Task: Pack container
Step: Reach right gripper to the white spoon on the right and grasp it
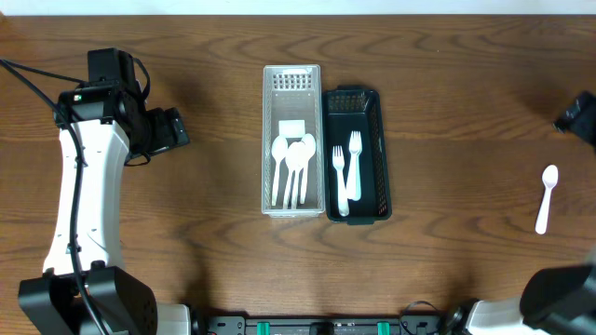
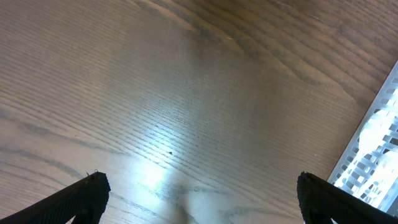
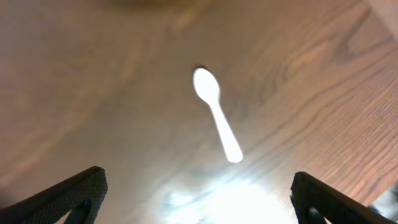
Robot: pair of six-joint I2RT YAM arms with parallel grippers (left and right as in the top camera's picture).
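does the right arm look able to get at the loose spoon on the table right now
Probably yes. The spoon lies alone on the bare table, nothing touching it, and the right wrist view shows it just ahead of the right gripper, whose jaws stand wide open.

a dark brown wooden table top [image 1: 466, 112] with a wavy, swirling grain fills nearly the whole overhead view, the grain running left to right. a thin pale strip [image 1: 298, 6] lies along the far edge, beyond the wood; what it is cannot be told. in the left wrist view the table top [image 2: 124, 74] shows fine parallel grain lines running slantwise, a tiny dark speck [image 2: 171, 151] and a soft patch of glare [image 2: 155, 177] low in the middle. in the right wrist view the table top [image 3: 93, 93] is blurred and warmer in tone, with a strong white glare [image 3: 236, 202] near the bottom edge and clearer grain at the right.
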